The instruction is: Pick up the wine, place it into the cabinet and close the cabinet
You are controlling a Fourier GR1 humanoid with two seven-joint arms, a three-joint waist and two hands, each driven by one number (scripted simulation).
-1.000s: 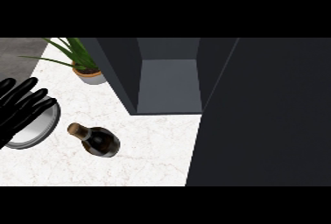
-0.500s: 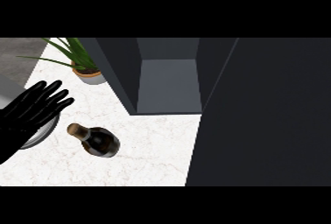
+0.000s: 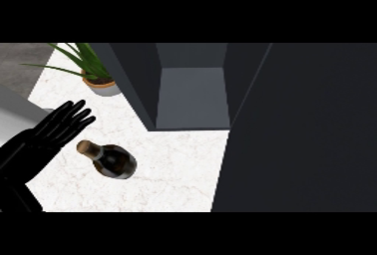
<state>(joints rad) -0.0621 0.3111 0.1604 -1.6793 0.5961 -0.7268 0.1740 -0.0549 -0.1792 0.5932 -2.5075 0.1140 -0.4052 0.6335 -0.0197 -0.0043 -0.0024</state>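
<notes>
The wine [image 3: 112,160] is a dark bottle with a cork-coloured top, standing on the white marble counter [image 3: 177,169]. My left hand [image 3: 46,135] is just left of it, fingers straight and spread, pointing up and to the right, with a small gap to the bottle's neck. Behind the bottle, the cabinet [image 3: 193,94] stands open and shows a grey inner floor. Its dark door [image 3: 302,129] fills the right side of the view. My right hand does not show.
A potted plant [image 3: 95,79] with long green leaves stands at the back left, beside the cabinet's left wall. A grey edge [image 3: 15,107] shows at the far left behind my hand.
My left hand has moved right from the left edge toward the bottle, fingers staying straight. The bottle and cabinet have not moved.
</notes>
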